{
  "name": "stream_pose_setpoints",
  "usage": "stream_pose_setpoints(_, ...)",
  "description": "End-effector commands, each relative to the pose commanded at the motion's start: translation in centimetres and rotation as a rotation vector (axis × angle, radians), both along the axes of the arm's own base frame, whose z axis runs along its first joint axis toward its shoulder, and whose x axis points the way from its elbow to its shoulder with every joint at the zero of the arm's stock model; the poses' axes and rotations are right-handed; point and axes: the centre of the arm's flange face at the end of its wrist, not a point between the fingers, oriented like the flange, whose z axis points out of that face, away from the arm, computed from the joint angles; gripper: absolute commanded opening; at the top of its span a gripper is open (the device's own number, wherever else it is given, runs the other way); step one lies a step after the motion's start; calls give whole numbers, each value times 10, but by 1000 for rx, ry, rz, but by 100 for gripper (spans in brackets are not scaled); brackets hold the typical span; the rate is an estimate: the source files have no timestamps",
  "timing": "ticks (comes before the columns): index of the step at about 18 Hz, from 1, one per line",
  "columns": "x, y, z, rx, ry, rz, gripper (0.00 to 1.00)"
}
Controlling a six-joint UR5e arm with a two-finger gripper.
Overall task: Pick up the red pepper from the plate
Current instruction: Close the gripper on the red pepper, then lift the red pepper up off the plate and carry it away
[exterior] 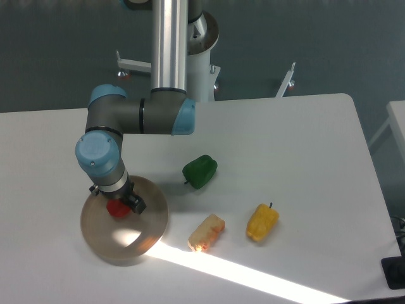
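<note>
The red pepper [118, 209] is small and glossy and sits on the upper left part of the round tan-brown plate [136, 237] at the left front of the table. My gripper [119, 201] is right over the pepper, coming down from the arm's wrist. Its dark fingers [135, 203] stand at the pepper's sides. The wrist hides most of the gripper and the top of the pepper. I cannot tell whether the fingers are pressed onto the pepper.
A green pepper [200, 171] lies right of the plate. A yellow pepper [262, 221] and a pale orange-tipped piece of food [206, 232] lie further right. The arm's wrist [142, 115] hangs above the plate. A bright sunlight band crosses the table front.
</note>
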Motion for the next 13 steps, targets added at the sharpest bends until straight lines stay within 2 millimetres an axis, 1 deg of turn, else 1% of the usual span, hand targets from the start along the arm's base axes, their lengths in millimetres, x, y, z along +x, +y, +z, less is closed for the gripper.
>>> stream_pose_setpoints(1, 0, 0, 0, 0, -2, -1, 86)
stream_pose_setpoints(2, 0, 0, 0, 0, -1, 0, 83)
stream_pose_setpoints(4, 1, 0, -1, -1, -2, -3, 69)
stream_pose_setpoints(5, 2, 0, 0, 2, -1, -4, 66)
stream_pose_setpoints(8, 1, 0, -1, 0, -2, -3, 63)
stream_pose_setpoints(10, 2, 1, 0, 5, -1, -6, 58)
stream_pose_setpoints(13, 1, 1, 3, 9, 1, -5, 57)
